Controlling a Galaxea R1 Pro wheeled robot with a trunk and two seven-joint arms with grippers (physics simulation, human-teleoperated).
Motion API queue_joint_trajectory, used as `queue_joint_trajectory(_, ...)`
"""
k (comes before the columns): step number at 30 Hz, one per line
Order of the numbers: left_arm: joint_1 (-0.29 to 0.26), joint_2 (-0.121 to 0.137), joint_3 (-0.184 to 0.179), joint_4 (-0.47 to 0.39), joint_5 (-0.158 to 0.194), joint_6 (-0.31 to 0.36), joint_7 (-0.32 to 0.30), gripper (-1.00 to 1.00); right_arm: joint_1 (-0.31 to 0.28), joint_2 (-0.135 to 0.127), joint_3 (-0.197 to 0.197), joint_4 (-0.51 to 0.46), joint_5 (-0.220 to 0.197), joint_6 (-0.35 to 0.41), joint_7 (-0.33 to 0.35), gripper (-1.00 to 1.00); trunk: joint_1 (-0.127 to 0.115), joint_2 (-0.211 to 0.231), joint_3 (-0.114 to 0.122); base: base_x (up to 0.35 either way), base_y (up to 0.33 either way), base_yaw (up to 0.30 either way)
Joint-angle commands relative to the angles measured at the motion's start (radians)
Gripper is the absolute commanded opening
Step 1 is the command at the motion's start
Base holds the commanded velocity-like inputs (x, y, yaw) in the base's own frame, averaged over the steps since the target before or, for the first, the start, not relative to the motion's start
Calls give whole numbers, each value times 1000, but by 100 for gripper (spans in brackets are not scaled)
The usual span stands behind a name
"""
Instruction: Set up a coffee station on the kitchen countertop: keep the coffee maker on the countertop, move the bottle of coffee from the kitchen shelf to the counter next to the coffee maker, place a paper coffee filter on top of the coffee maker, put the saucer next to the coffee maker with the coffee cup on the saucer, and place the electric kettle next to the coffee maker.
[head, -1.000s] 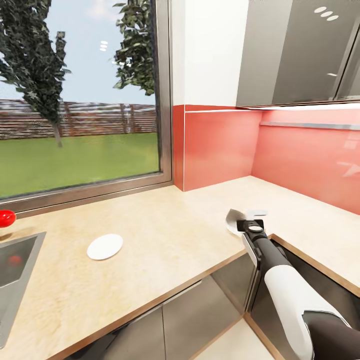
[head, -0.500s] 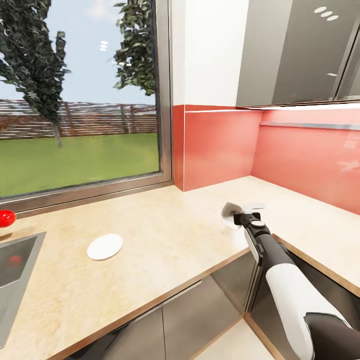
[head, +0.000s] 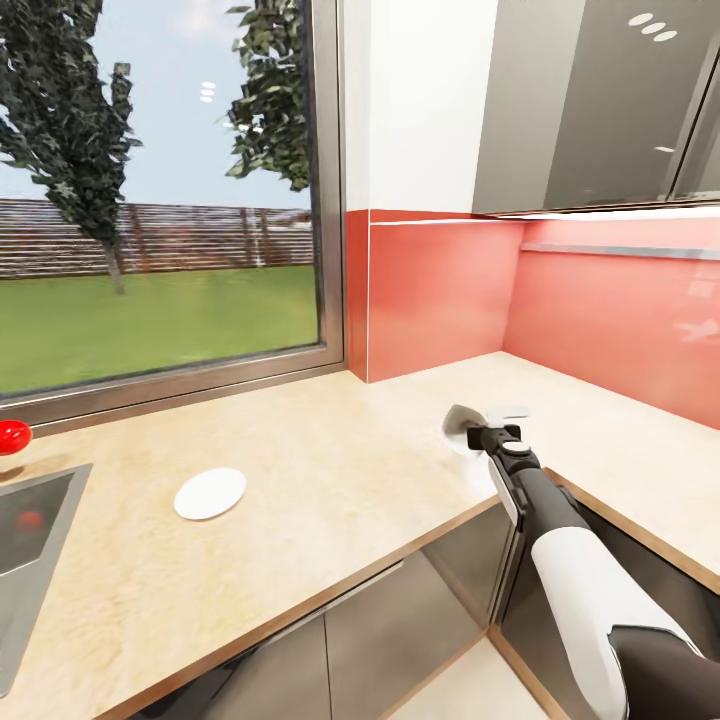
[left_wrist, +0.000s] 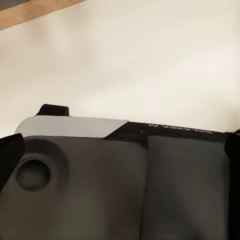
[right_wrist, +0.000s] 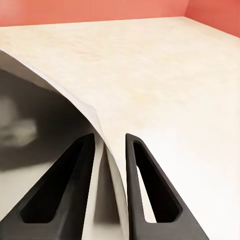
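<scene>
paper coffee filter (head: 462, 424) is pinched by its thin edge in the right claw (head: 478, 436), out over the corner part of the surface (head: 330, 450). in the right wrist view the two dark fingers (right_wrist: 145, 185) are closed down to a narrow slot with the curved white sheet (right_wrist: 60, 120) caught between them. i cannot tell if the filter's low edge touches the surface or hangs just above it.

the saucer (head: 210, 494) lies flat on the surface, well apart from the claw, toward the sink (head: 30, 560). between saucer and filter the surface is bare and wide open. the front edge of the surface runs close below the saucer, and it bends inward right beside the right arm (head: 570, 560). behind the filter there is open room up to the red wall (head: 440, 290).

a small red ball-like thing (head: 12, 436) sits by the window sill (head: 180, 385), next to the sink.

the left wrist view shows dark grey robot body (left_wrist: 120, 185) in front of a pale plain area, so i cannot tell how the left claw stands.
</scene>
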Motion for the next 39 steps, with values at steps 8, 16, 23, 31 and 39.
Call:
queue_joint_trajectory(8, 0, -1, 2, -2, 8, -1, 0, 100, -1, 1, 0, -3, 8, 8, 1, -100, 0, -1, -1, 0, 0, 55)
queue_joint_trajectory(16, 0, -1, 3, -2, 8, -1, 0, 100, 0, 1, 0, -3, 8, 8, 1, -100, 0, -1, -1, -36, -24, 196)
queue_joint_trajectory(23, 0, -1, 2, -3, 8, -3, 0, 100, 0, 1, 0, -5, 8, 7, 1, -100, 0, -1, -1, -141, -115, 52)
queue_joint_trajectory(31, 0, -1, 4, -3, 8, -4, 0, 100, 18, 1, 0, -91, 8, 12, 65, -100, 0, -1, -1, -26, -22, 210)
queue_joint_trajectory(39, 0, 3, 12, -3, 8, -5, 0, 100, 129, 2, 1, -352, 6, 115, 93, -100, 0, -1, -1, -1, -1, 269)
